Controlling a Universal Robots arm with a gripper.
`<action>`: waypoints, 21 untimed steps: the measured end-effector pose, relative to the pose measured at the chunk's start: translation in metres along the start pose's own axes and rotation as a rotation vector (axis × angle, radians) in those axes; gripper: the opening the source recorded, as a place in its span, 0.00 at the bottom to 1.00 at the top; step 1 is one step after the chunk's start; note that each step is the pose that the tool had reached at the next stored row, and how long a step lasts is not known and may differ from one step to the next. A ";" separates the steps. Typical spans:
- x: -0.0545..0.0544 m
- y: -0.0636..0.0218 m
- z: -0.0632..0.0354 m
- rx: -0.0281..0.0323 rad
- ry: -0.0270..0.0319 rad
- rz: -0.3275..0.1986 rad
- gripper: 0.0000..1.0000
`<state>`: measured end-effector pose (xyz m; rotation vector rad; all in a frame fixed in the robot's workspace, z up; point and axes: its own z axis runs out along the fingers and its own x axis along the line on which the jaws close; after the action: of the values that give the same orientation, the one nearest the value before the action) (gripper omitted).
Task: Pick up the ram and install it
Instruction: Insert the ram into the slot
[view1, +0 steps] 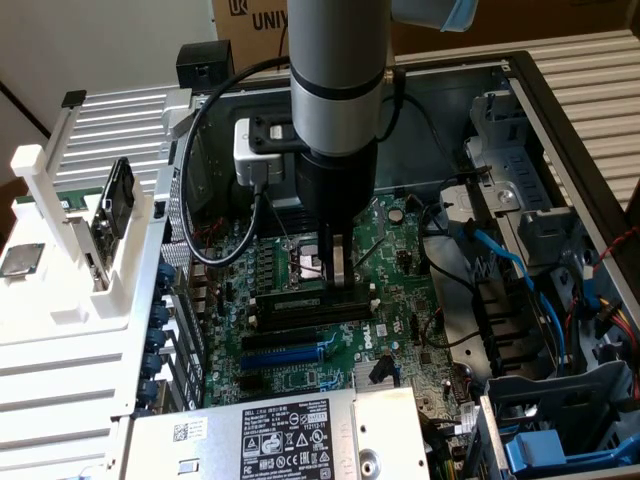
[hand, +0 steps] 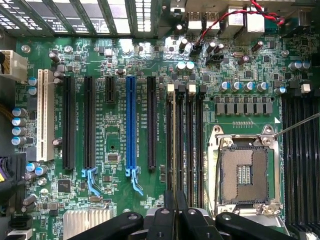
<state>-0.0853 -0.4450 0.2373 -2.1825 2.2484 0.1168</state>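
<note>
The arm stands upright inside the open computer case, its gripper reaching down to the motherboard at the bank of black memory slots, just beside the CPU socket. In the wrist view the gripper has its jaws drawn close, pinching the ram, which shows edge-on as a thin greenish line running along one of the memory slots. Whether the ram is seated in that slot or sits just above it I cannot tell. The CPU socket lies on one side of these slots, the blue expansion slot on the other. A labelled power supply sits at the case's near edge.
</note>
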 end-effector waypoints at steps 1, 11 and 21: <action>0.000 0.0000 0.0000 0.0000 0.0000 0.000 0.12; 0.000 0.0000 0.0008 0.0033 0.0030 -0.001 0.12; -0.001 0.0022 0.0016 0.0082 0.0032 -0.002 0.12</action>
<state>-0.0875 -0.4443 0.2359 -2.1824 2.2443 0.1039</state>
